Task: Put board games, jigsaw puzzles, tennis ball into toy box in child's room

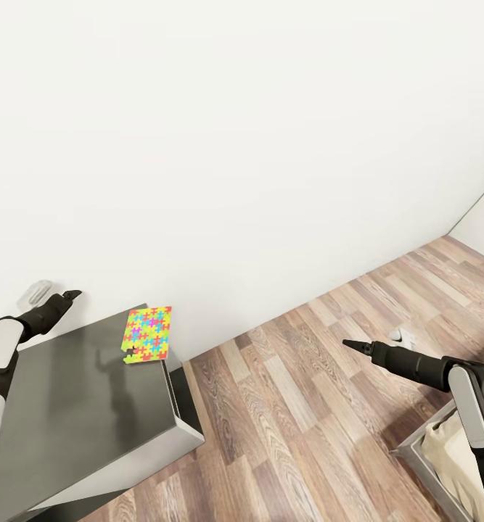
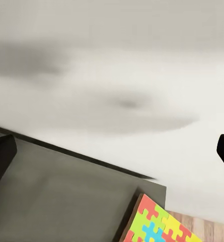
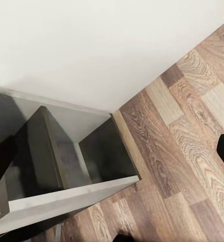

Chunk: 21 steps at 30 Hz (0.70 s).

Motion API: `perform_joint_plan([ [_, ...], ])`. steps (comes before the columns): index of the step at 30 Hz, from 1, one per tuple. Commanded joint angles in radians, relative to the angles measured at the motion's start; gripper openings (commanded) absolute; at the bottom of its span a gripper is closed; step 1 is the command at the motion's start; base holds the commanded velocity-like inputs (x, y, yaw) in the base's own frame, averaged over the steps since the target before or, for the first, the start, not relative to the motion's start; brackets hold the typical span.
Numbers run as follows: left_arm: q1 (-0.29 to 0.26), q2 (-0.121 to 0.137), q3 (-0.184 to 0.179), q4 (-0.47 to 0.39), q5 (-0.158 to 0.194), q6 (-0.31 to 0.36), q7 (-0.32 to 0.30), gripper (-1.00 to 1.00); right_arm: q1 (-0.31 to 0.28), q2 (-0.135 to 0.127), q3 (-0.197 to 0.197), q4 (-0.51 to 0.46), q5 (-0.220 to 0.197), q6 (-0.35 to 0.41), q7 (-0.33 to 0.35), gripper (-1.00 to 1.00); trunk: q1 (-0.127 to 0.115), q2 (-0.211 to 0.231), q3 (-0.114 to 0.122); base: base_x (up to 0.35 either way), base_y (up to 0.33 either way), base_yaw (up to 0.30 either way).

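Both our grippers hang empty, jaws parted.
Left gripper (image 1: pixel 67 296) is over the table (image 1: pixel 75 406); right gripper (image 1: pixel 352 345) over wood floor (image 1: pixel 292 406). One jigsaw puzzle (image 1: pixel 148 333) lies flat at the table's far corner by the white wall (image 1: pixel 242 145).

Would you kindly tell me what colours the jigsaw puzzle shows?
The jigsaw puzzle is yellow, green, blue, red and orange; clearest in the head view.

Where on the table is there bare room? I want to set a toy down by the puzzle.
The table top is bare from the jigsaw puzzle at its far corner to the near edge. Only that corner by the wall is taken. The wood floor toward the right gripper has a small white object on it.
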Motion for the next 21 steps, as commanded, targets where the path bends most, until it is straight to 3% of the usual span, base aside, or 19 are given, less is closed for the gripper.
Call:
perform_joint_plan([
  [1,-0.001,0.000,0.001,-0.001,0.010,0.006,0.006,1.00,-0.001,0.000,-0.001,0.000,0.006,0.005,0.008,1.00,0.001,-0.002,-0.002,0.000,0.000,0.000],
  [4,0.002,0.000,0.001,-0.001,0.010,0.006,0.006,1.00,-0.002,0.000,-0.001,0.000,0.006,0.005,0.008,1.00,0.001,-0.002,-0.001,0.000,0.000,0.000],
  [14,0.037,0.052,0.004,-0.011,0.025,0.012,-0.010,1.00,-0.002,0.056,0.030,0.012,0.009,0.005,0.005,1.00,0.001,-0.002,0.007,0.000,0.000,0.000],
  [21,0.045,0.059,0.003,-0.015,0.029,0.018,-0.015,1.00,-0.001,0.078,0.036,0.014,0.010,0.005,0.004,1.00,0.001,-0.002,0.015,0.000,0.000,0.000],
])
